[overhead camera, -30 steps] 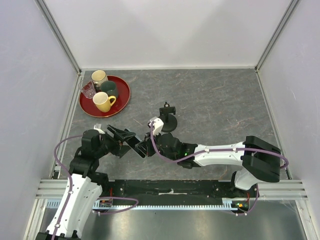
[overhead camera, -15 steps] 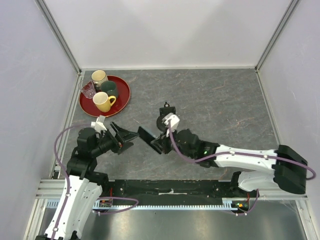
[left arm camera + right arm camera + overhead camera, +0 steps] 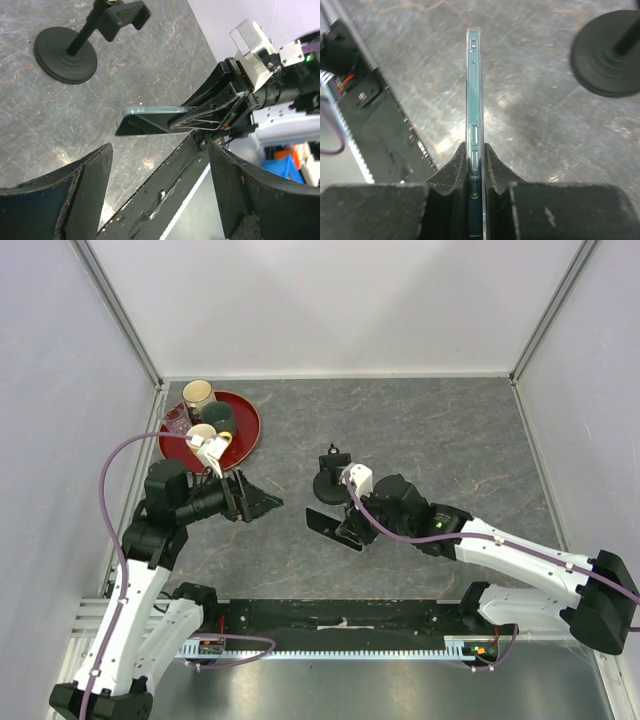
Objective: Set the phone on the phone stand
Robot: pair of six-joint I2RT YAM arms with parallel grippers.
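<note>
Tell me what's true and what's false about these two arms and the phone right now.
1. The right pincer grips the phone. True.
2. The phone sits on the phone stand. False: the stand is empty, and the phone is held in the air beside it.
3. The left pincer is open and holds nothing. True.
4. The phone stand has toppled over. False: it stands upright on its disc base.

Phone stand [image 3: 602, 57] partly off-frame
</note>
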